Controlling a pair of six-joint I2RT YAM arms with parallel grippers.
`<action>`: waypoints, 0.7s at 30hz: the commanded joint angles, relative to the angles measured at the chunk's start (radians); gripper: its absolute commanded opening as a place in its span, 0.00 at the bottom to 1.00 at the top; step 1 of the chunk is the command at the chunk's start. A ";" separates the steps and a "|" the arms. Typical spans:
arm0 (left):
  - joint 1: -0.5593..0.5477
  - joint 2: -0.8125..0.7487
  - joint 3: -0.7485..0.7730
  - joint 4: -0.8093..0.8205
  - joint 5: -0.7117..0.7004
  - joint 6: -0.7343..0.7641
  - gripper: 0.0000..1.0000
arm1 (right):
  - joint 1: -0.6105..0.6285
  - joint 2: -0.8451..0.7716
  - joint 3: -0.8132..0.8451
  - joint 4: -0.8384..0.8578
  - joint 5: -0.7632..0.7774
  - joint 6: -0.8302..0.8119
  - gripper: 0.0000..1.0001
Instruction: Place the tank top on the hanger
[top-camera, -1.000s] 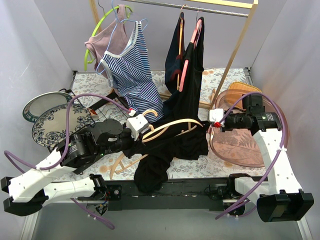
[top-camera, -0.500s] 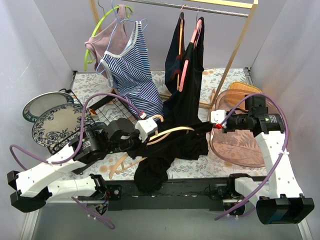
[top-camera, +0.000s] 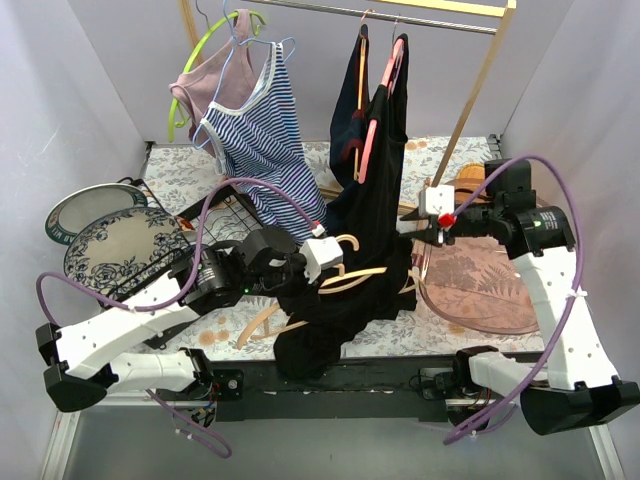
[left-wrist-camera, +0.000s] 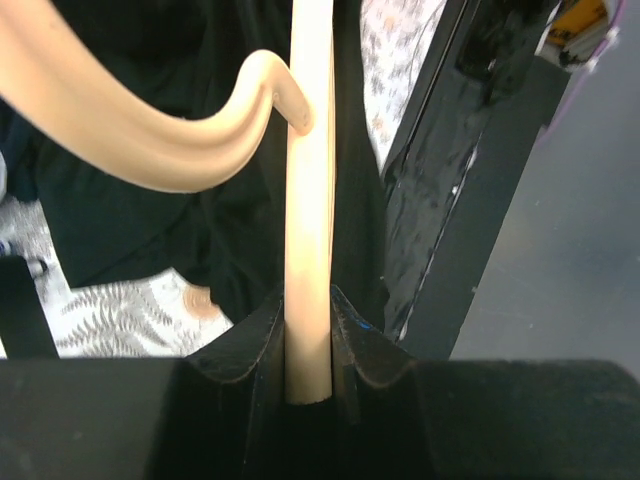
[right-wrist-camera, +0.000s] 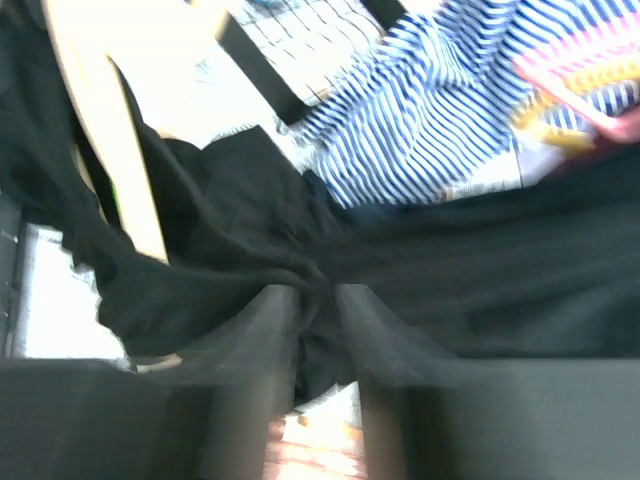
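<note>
The cream hanger (top-camera: 352, 279) hangs tilted above the table's middle, its hook (top-camera: 346, 241) up. My left gripper (top-camera: 322, 258) is shut on it; in the left wrist view the hanger's pale bar (left-wrist-camera: 308, 200) runs between the jaws of my left gripper (left-wrist-camera: 308, 312). The black tank top (top-camera: 335, 305) drapes over the hanger and trails to the near edge. My right gripper (top-camera: 424, 226) has let go of a fold at its upper right. The blurred right wrist view shows the black tank top (right-wrist-camera: 240, 250) beyond my right gripper's open fingers, with the hanger (right-wrist-camera: 110, 150) at left.
A blue-and-white striped top (top-camera: 260, 140) and a lime-green hanger (top-camera: 205, 50) hang on the rail behind. Black garments on pink and orange hangers (top-camera: 375, 130) hang just behind my right gripper. Plates (top-camera: 115, 245) lie left, a brown basket (top-camera: 480, 290) right.
My left gripper has carried the hanger to the right and slightly to the front. My right gripper has risen and moved left.
</note>
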 joint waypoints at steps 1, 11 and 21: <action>0.006 -0.004 0.095 0.086 0.031 0.027 0.00 | 0.088 -0.065 -0.011 0.064 0.041 0.172 0.54; 0.008 0.055 0.176 0.081 0.068 0.029 0.00 | 0.196 -0.060 0.066 -0.068 -0.031 0.250 0.90; 0.008 0.159 0.299 0.098 0.128 0.030 0.00 | 0.360 0.058 0.080 -0.081 -0.014 0.386 0.74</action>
